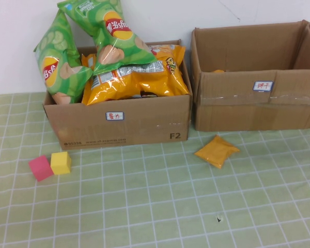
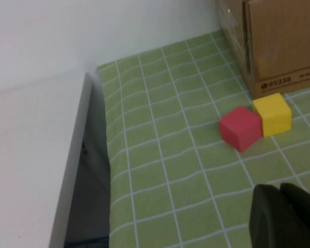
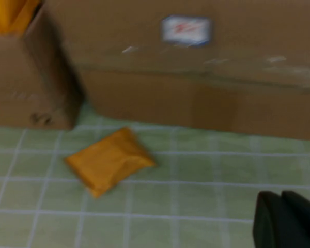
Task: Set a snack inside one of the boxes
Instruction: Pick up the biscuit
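Note:
A small orange snack packet [image 1: 216,150] lies flat on the green checked cloth in front of the gap between the two boxes; it also shows in the right wrist view [image 3: 109,160]. The left cardboard box [image 1: 119,123] is heaped with green and orange chip bags [image 1: 129,72]. The right cardboard box [image 1: 256,111] is nearly empty, with something orange inside [image 1: 218,71]. My right gripper [image 3: 280,194] is shut and empty, high over the cloth, apart from the packet. My left gripper [image 2: 279,187] is shut and empty high up, away from the blocks. Neither arm shows in the high view.
A pink block [image 1: 40,168] and a yellow block [image 1: 61,162] sit touching in front of the left box's corner, also in the left wrist view [image 2: 241,128] [image 2: 273,114]. A white wall stands behind the boxes. The cloth's left edge [image 2: 106,155] borders a white surface.

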Motion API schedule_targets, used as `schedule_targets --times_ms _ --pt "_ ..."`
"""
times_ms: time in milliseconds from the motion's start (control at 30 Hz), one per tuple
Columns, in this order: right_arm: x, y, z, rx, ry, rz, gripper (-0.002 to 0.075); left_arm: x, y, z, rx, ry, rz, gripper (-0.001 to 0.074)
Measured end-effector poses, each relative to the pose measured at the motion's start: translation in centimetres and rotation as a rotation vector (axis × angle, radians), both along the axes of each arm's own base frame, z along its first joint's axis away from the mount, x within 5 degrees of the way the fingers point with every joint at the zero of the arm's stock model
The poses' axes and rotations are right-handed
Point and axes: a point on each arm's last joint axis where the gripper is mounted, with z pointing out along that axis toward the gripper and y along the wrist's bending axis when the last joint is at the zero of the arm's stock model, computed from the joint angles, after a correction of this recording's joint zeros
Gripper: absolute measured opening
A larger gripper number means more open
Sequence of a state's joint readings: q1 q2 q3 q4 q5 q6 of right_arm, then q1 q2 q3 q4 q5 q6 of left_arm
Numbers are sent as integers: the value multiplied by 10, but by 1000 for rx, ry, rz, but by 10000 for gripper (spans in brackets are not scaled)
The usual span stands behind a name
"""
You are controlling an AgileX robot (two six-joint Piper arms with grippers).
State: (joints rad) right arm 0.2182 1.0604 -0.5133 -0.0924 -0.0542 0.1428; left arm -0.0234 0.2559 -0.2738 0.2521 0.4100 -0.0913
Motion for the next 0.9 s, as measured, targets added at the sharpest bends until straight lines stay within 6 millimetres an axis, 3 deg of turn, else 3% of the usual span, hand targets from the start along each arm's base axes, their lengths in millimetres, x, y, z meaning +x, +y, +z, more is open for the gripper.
schedule_targets --times_ms 267,333,367,567,633,900 --pt "61 83 -46 -71 116 258 13 0 0 0 4 -9 -3 -2" --pt "73 102 -55 -94 143 303 59 0 0 0 4 -9 -3 -2" --pt "85 115 -62 -114 180 320 144 0 0 0 6 -9 -3 -2" --pt "108 129 -72 -144 306 295 496 0 0 0 7 -9 -4 -2" --pt "115 133 -75 -147 324 288 566 0 0 0 8 -9 -4 -2" --pt "140 146 -96 -143 367 273 614 0 0 0 8 -9 -4 -2"
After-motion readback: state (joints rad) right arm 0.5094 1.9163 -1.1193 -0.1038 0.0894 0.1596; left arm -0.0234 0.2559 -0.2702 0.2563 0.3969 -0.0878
